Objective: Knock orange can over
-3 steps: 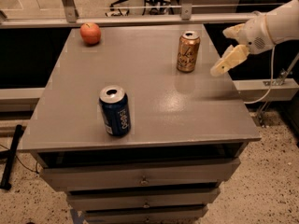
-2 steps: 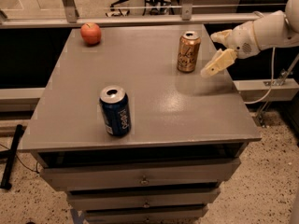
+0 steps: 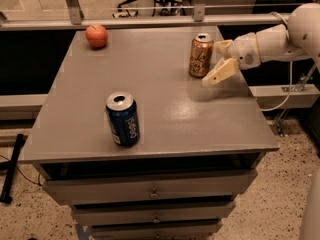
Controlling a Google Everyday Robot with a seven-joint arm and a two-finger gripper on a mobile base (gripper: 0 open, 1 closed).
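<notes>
The orange can stands upright at the back right of the grey table. It is orange-gold with dark lettering and a silver top. My gripper reaches in from the right on a white arm and sits just right of the can. Its beige fingers are spread open; the lower finger points down-left near the can's base, and the upper one lies close to the can's right side. I cannot tell whether a finger touches the can.
A blue Pepsi can stands upright at the table's front left. A red-orange apple lies at the back left. A rail runs behind the table; drawers sit below its front edge.
My gripper has moved left across the table's right edge and now sits close beside the orange can. The can still stands upright.
</notes>
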